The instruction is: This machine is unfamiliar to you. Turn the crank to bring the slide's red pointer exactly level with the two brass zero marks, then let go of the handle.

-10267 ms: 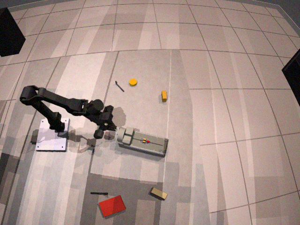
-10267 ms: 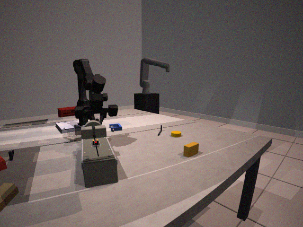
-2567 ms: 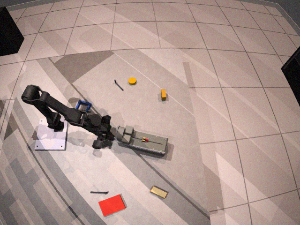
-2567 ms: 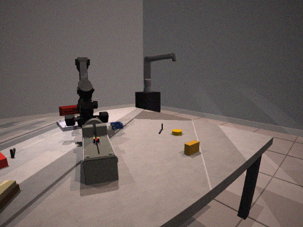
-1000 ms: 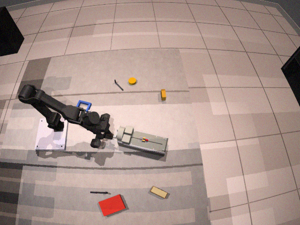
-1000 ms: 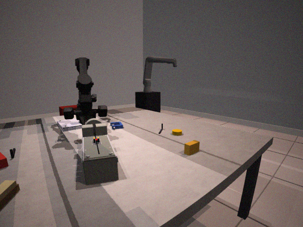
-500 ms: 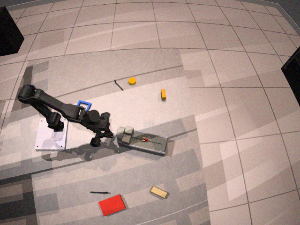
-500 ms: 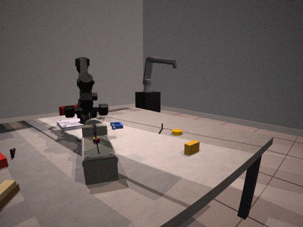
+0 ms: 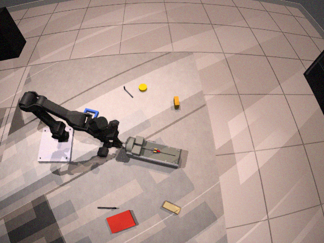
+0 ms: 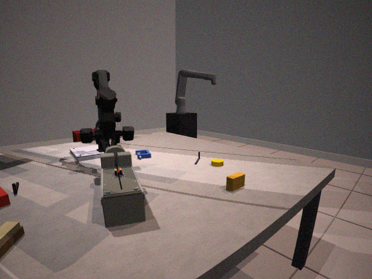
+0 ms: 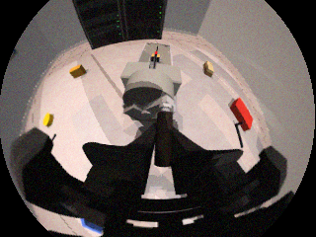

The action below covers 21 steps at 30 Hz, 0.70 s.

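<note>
Top, machine: grey-green box (image 9: 162, 158) (image 10: 123, 208) (image 11: 143, 73) on the desk (image 9: 146, 125) (image 10: 180, 240) (image 11: 99, 111), crank end towards the arm (image 9: 57, 111) (image 10: 103, 93).
Top, hand (image 9: 122, 144) (image 10: 108, 146) (image 11: 161, 126): right at that end, but I can't make out the grip from up here.
Top, pointer (image 9: 158, 151) (image 10: 118, 171) (image 11: 156, 52): red bit just beside the brass marks (image 9: 155, 149) (image 10: 115, 170) (image 11: 152, 58), on the side away from the arm. Too small to call the exact tip.
Top, one side: yellow disc (image 9: 143, 87) (image 10: 217, 163) (image 11: 47, 119), bent rod (image 9: 128, 91) (image 10: 198, 158) (image 11: 53, 139) and orange block (image 9: 176, 102) (image 10: 235, 182) (image 11: 77, 71), all off the machine. Blue frame (image 9: 91, 109) (image 10: 144, 156) (image 11: 92, 226) is partly under the arm's outline.
Top, other side: red block (image 9: 120, 221) (image 10: 3, 197) (image 11: 241, 114), dark stick (image 9: 107, 207) (image 10: 15, 188) (image 11: 239, 134) near it, tan block (image 9: 171, 207) (image 10: 9, 231) (image 11: 208, 68), all well apart from the crank.
Exterior, blocked view: the machine's raised housing hides the handle and fingertips, annoyingly.
Exterior, background: a second grey arm (image 10: 181, 86) on a black stand (image 10: 181, 124), beyond the desk.
Wrist, hand: pinching the dark handle (image 11: 164, 143), fingers either side.
Wrist, clutter: no loose piece touches the handle; the round housing sits just ahead of it.
</note>
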Tool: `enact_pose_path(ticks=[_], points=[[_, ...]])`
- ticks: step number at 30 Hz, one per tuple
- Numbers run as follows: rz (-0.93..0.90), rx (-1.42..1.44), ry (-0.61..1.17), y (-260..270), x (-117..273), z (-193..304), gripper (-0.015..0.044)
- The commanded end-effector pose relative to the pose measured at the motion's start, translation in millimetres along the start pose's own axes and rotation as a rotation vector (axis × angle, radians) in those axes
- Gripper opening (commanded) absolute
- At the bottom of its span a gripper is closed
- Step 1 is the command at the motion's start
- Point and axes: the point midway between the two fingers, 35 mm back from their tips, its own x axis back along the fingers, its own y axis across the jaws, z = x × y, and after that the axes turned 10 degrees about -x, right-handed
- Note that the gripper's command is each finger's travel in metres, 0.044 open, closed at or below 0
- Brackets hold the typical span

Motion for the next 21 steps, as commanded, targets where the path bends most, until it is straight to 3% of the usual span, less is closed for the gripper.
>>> enact_pose_path(ticks=[1, 21], points=[[-0.019, 0.002, -0.011, 7.4, 4.9, -2.9, 0.0], [-0.019, 0.001, -0.011, 13.9, 6.4, -3.1, 0.0]])
